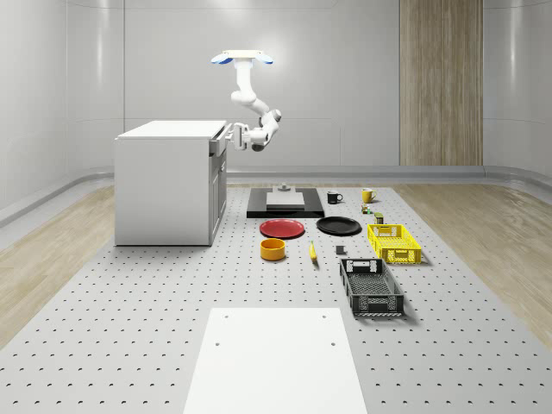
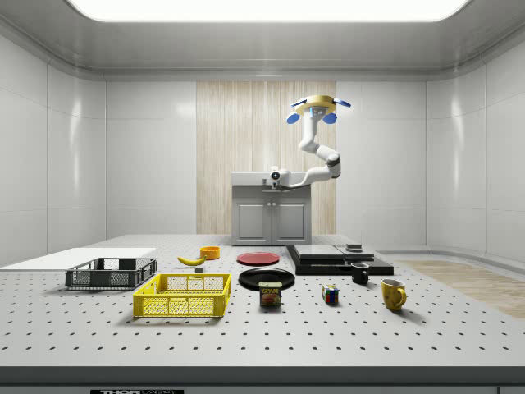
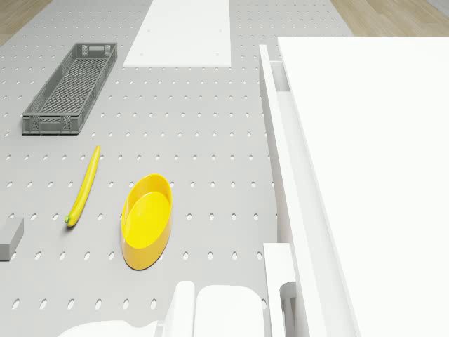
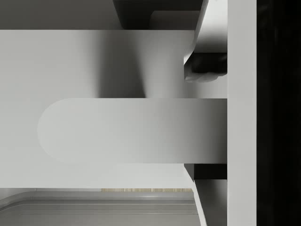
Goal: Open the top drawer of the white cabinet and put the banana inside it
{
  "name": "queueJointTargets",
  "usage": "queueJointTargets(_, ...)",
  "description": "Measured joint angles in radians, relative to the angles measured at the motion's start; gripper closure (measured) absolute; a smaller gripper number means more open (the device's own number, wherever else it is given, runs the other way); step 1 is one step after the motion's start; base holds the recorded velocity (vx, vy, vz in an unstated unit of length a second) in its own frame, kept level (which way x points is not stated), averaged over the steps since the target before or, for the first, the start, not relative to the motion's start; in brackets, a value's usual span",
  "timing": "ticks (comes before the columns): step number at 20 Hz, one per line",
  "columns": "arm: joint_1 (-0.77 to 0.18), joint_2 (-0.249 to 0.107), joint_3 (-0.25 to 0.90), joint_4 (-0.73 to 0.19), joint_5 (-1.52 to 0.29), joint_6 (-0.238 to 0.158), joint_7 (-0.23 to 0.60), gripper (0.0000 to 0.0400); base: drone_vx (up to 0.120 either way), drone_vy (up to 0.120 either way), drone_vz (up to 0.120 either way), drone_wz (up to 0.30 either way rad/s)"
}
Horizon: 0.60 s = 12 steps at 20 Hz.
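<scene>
The white cabinet (image 1: 168, 185) stands on the table at the whole-scene view's left. Its top drawer (image 3: 279, 133) is pulled out a little, and a narrow gap shows behind its front. The drone (image 1: 242, 59) hovers high beside the cabinet's drawer side. Its arm reaches down to my gripper (image 1: 235, 134), which is level with the top drawer. In the wrist view the flat drawer handle (image 4: 131, 130) lies between the fingers (image 4: 207, 68), and the gripper (image 4: 207, 121) is shut on it. The banana (image 1: 312, 252) lies on the table beside a yellow bowl (image 3: 146, 221), well away from the gripper.
A red plate (image 1: 282, 228), a black plate (image 1: 338, 226), a yellow crate (image 1: 394, 242) and a grey crate (image 1: 371, 286) lie right of the cabinet. A black platform (image 1: 285, 203) and mugs sit further back. A white board (image 1: 276, 358) lies at the near edge.
</scene>
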Motion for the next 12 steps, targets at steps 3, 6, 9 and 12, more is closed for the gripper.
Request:
queueJointTargets(3, -0.003, 0.005, 0.0, -0.002, 0.005, -0.002, -0.023, 0.0258, 0.0, 0.0, 0.0, 0.0)
queueJointTargets(6, 0.002, -0.007, 0.001, 0.004, -0.017, 0.0, 0.016, 0.024, 0.0, 0.0, 0.0, 0.0)
queueJointTargets(9, 0.012, -0.016, -0.01, 0.002, -0.034, 0.006, 0.0, 0.0247, 0.0, 0.0, 0.0, 0.0)
queueJointTargets(12, 0.009, -0.012, -0.012, 0.003, -0.027, 0.002, 0.001, 0.0267, 0.0, 0.0, 0.0, 0.0)
